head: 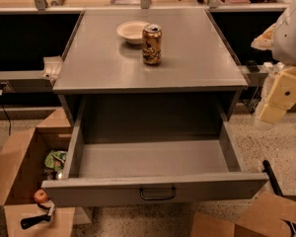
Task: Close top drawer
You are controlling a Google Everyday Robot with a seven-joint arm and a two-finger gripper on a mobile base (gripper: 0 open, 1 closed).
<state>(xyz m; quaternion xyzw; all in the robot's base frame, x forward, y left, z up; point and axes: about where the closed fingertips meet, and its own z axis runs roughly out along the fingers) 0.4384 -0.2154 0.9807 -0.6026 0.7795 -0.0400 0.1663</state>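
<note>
The top drawer (153, 159) stands pulled fully out toward the near side, its box empty. Its front panel, with the handle (158, 193), is nearest of all, so closing it likely calls for a push on that panel toward the far side. The gripper (278, 100) hangs to the right, apart from the drawer's right wall and not touching it, beside the cabinet (98, 58); whether it is wide or narrow I cannot tell.

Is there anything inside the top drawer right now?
No, the top drawer stands pulled out with a bare floor, and the gripper hangs to its right.
</note>
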